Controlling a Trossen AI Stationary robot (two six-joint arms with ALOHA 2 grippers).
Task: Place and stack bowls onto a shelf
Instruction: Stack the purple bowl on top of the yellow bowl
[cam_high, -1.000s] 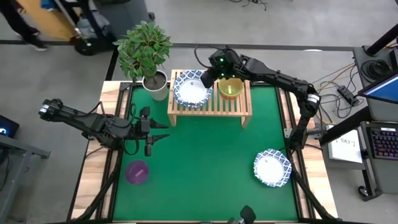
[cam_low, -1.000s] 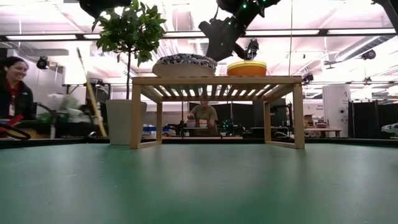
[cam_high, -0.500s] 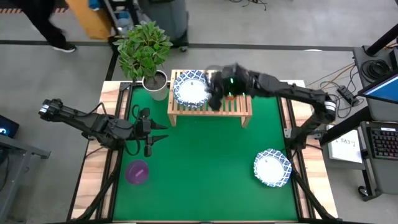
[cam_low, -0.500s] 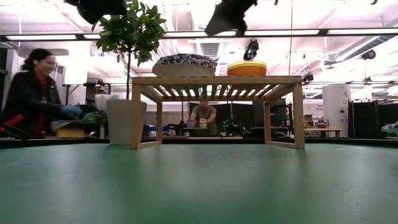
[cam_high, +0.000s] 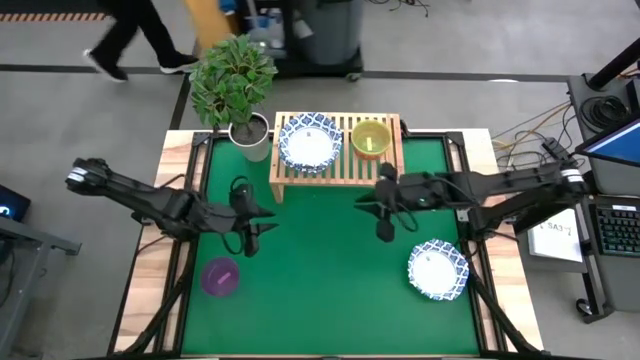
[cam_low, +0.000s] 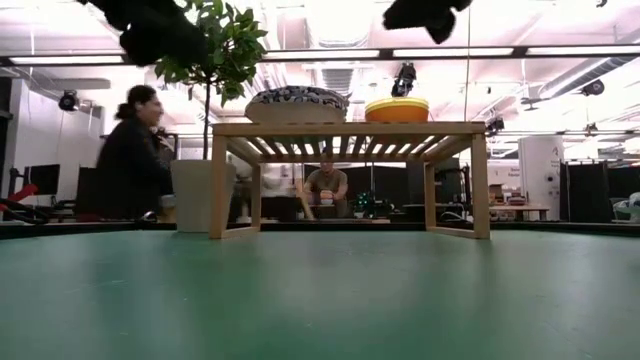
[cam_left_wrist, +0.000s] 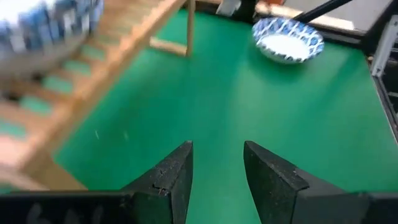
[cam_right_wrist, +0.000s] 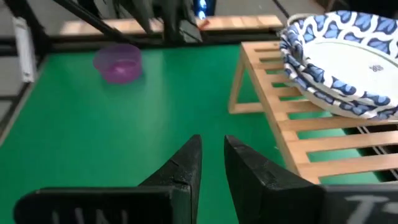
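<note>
High view: right gripper (cam_high: 384, 232) hovers over the worktop (cam_high: 330, 290) just near of the shelf (cam_high: 337, 165), jaws narrow, empty. Purple bowl (cam_high: 220, 276) lies near-left of the left gripper (cam_high: 253, 246), jaws slightly apart.

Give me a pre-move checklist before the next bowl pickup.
1. Right claw empty, fingers slightly apart: ok.
2. Left claw empty, open: ok.
3. Shelf has free space between the blue-rimmed stack and the yellow-green bowl: ok.
4. Blue-rimmed bowl on the mat near the right arm, unobstructed: ok.
5. Purple bowl near the left arm, unobstructed: ok.
6. Number of bowls in the stack: cannot tell.
</note>
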